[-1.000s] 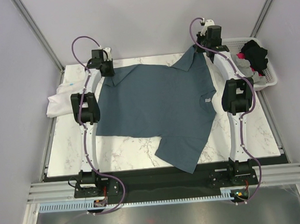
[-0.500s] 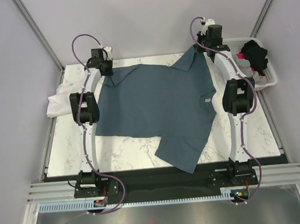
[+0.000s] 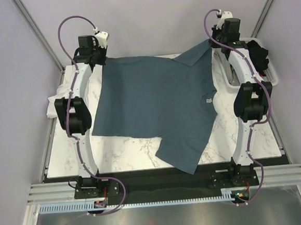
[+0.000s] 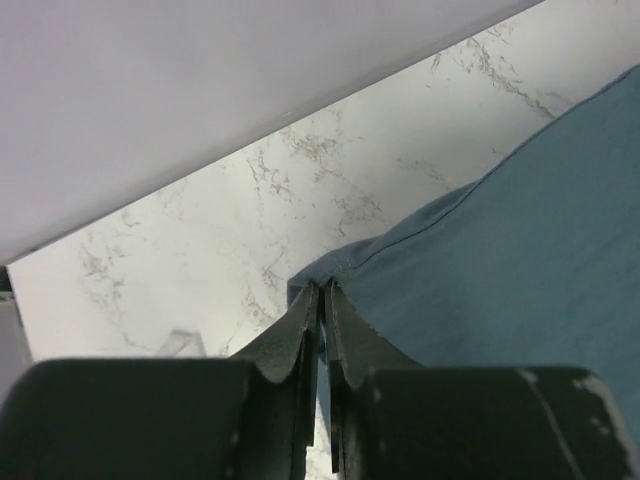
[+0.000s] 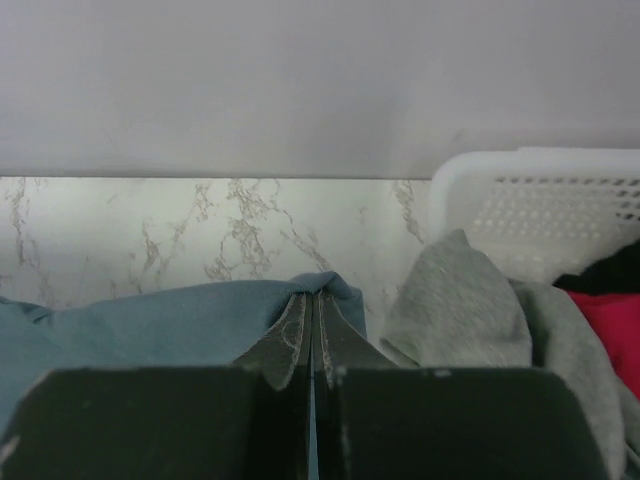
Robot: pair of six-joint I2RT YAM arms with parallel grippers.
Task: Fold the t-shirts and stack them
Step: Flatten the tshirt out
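Note:
A slate-blue t-shirt [image 3: 155, 101] lies spread across the marble table, one sleeve hanging toward the near edge. My left gripper [image 3: 100, 58] is shut on the shirt's far left corner [image 4: 325, 275] above the back of the table. My right gripper [image 3: 214, 44] is shut on the far right corner [image 5: 320, 288], which is lifted high off the table. A white t-shirt [image 3: 60, 96] lies bunched at the table's left edge, partly behind the left arm. Grey cloth [image 5: 460, 310] spills from the basket beside the right gripper.
A white lattice basket [image 3: 269, 72] at the back right holds black, grey and red clothes [image 3: 256, 54]. The back wall stands close behind both grippers. Bare marble [image 3: 130, 153] shows along the near edge of the table.
Both arms have lifted and moved a little outward, drawing the shirt's far edge straighter and up off the table. The left gripper has closed on its corner.

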